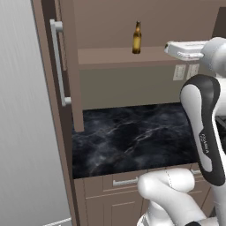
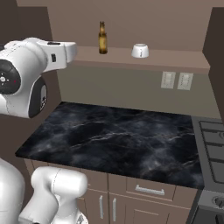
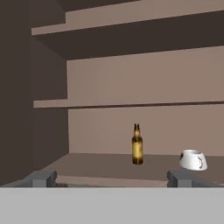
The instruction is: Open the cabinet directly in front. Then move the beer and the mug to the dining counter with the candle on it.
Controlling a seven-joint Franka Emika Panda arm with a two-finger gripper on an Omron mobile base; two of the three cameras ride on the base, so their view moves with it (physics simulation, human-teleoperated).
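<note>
The brown wall cabinet (image 1: 123, 56) stands open, its door (image 1: 70, 66) swung out to the left. On its bottom shelf (image 2: 175, 59) the amber beer (image 1: 137, 39) (image 2: 102, 38) (image 3: 137, 145) stands upright. The white mug (image 2: 140, 50) (image 3: 192, 159) sits a little to the right of it. My gripper (image 3: 112, 179) is open and empty, level with the shelf and short of its front edge; the beer lies slightly right of its centre line. In the left base view my hand (image 1: 185, 49) covers the mug. The dining counter and the candle are out of view.
A black marble worktop (image 1: 132, 137) (image 2: 118, 140) lies below the cabinet, over brown drawers. A stove (image 2: 212, 144) borders it on the right. Wall outlets (image 2: 176, 80) sit under the shelf. A tall grey appliance front (image 1: 22, 132) stands to the left of the open door.
</note>
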